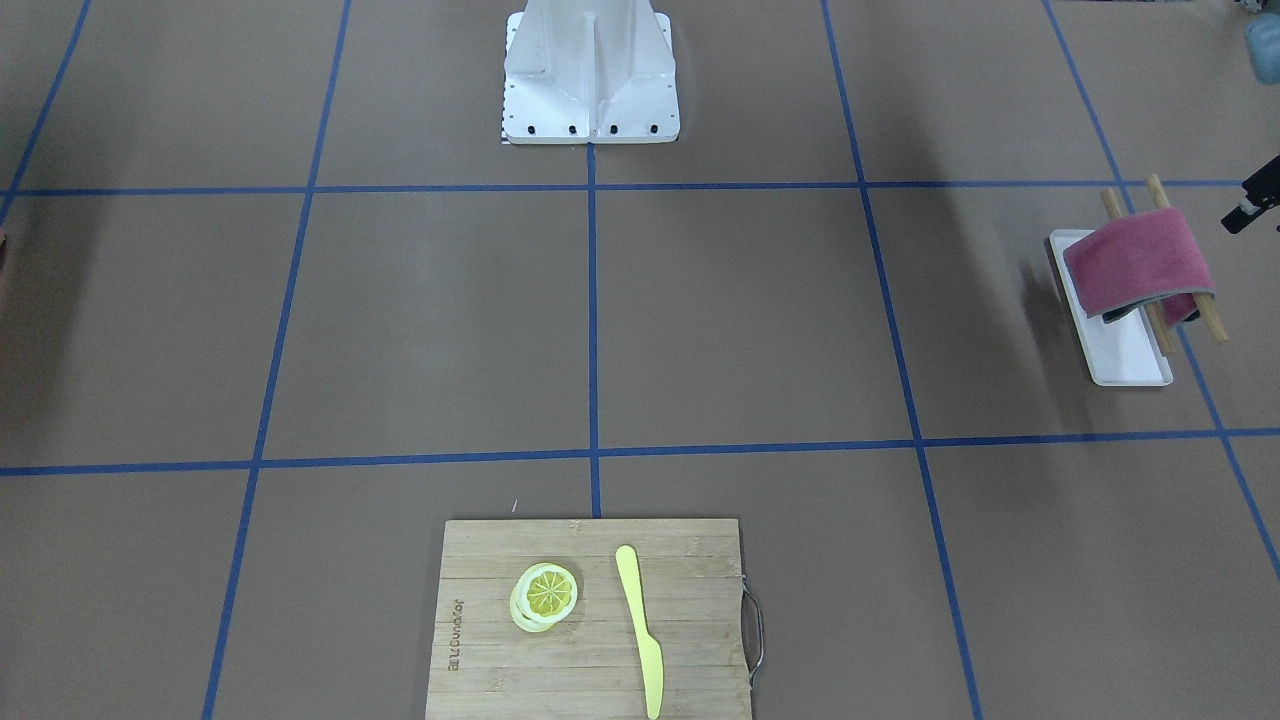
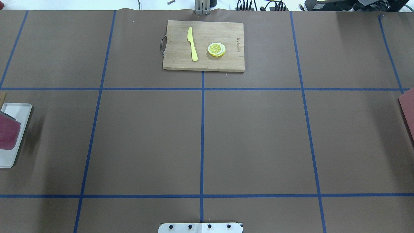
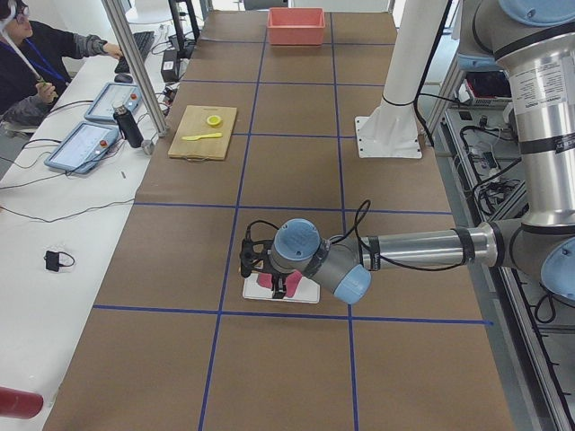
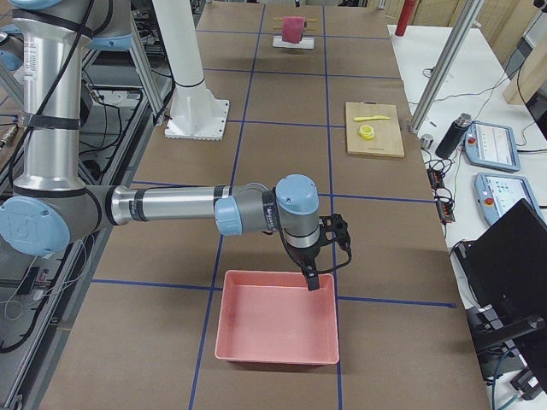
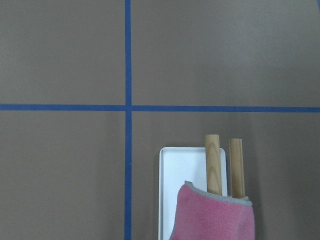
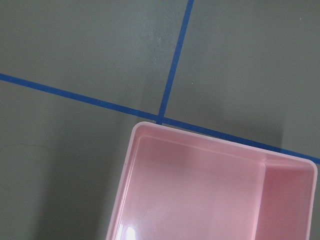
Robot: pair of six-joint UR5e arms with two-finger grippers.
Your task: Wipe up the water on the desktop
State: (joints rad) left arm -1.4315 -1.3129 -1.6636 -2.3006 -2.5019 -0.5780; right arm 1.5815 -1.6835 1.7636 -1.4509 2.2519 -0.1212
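Bamboo cutting board (image 1: 700, 600) lies closest in the front-facing view, at the tabletop's (image 1: 740, 320) edge on the operators' side, its metal handle toward the robot's left. On it rest a yellow knife (image 1: 640, 625) and, just beside it but apart, a small stack of lemon slices (image 1: 546, 595).

The tabletop itself is the wide matte brown surface crossed by thin blue tape lines. It spreads under everything, with the robot's white pedestal (image 1: 590, 75) standing at its far side in that view.

Toward the robot's left end sits a white tray (image 1: 1125, 355). Two wooden rods (image 1: 1213, 320) run above it, and a pink cloth (image 1: 1135, 262) is draped over them. The left end effector (image 3: 282, 287) hangs low over this cloth. Its fingers are spread, but whether they touch the cloth cannot be told; the left wrist view shows only the cloth, the rod ends and the tray.

At the opposite end a pink bin (image 4: 278, 320) rests on the tabletop. The right end effector (image 4: 312, 284) points down over the bin's rim, and whether its fingers are open or closed cannot be told.
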